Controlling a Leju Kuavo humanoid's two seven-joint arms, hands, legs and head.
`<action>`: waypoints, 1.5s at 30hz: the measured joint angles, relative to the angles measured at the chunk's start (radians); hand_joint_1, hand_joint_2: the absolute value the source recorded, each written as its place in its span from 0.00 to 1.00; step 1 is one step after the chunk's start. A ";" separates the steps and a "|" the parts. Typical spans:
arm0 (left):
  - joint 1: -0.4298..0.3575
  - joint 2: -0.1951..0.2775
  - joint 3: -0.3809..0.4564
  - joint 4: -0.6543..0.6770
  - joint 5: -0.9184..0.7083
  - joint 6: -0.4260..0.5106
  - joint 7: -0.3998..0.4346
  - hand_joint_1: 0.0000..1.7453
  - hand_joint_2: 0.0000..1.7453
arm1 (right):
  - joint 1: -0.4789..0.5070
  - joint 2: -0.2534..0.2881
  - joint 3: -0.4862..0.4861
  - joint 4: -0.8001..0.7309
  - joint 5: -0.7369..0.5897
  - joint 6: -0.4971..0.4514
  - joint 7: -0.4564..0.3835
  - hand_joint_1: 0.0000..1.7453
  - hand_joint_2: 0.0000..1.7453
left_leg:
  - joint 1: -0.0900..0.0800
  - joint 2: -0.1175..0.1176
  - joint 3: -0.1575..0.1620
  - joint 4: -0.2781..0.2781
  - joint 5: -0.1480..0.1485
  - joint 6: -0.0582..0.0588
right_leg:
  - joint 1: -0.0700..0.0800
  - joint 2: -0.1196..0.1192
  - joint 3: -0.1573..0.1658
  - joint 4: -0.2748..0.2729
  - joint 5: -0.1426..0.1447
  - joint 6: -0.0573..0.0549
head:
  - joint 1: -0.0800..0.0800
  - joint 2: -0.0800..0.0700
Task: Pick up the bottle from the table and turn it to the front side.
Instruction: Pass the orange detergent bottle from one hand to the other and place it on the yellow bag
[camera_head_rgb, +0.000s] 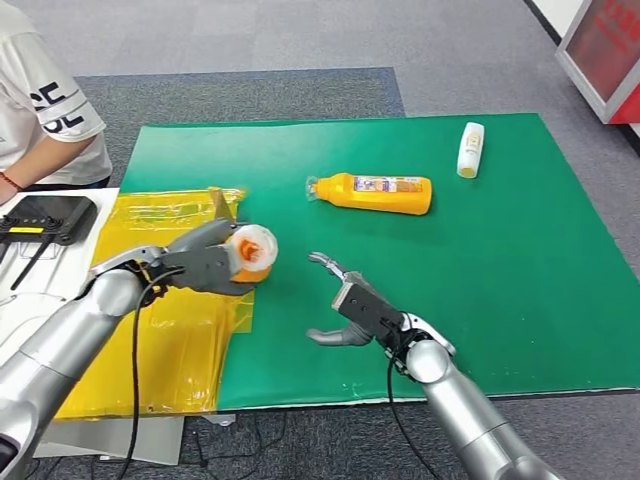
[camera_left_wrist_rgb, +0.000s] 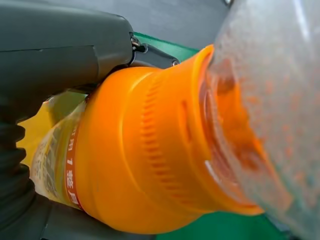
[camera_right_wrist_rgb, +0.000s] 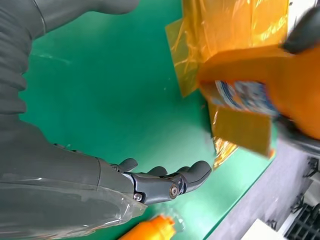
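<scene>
Orange bottle close up, held in the left hand, whose grey thumb lies across the bottle's upper side and whose ribbed cover sits at the frame edge. Bottle has a ribbed orange neck section and a clear, frosted-looking cap at the far end, blurred; a label with red band and print wraps the body near the palm, text too turned to read. Green mat shows past the bottle, yellow sheet by the hand.
</scene>
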 joint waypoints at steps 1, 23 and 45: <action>-0.025 -0.005 -0.035 0.016 -0.031 -0.016 0.024 1.00 1.00 | 0.000 0.001 -0.006 0.000 0.003 -0.001 0.004 0.00 1.00 | 0.000 0.000 0.000 0.000 0.000 0.000 | 0.000 0.000 0.000 0.000 0.000 0.000 | 0.000 0.000; -0.446 -0.059 -0.592 0.338 0.072 -0.340 0.032 1.00 1.00 | -0.060 0.050 -0.026 0.074 -0.011 0.003 0.027 0.00 1.00 | 0.000 0.001 -0.002 0.000 0.004 -0.001 | 0.000 0.002 -0.002 0.000 0.005 -0.002 | 0.000 0.000; -0.450 -0.197 -0.661 0.644 0.163 -0.238 0.172 1.00 1.00 | -0.085 0.063 -0.025 0.086 -0.025 -0.028 0.051 0.00 1.00 | 0.000 0.001 -0.002 0.000 0.004 -0.001 | 0.000 0.002 -0.002 0.000 0.006 -0.002 | 0.000 0.000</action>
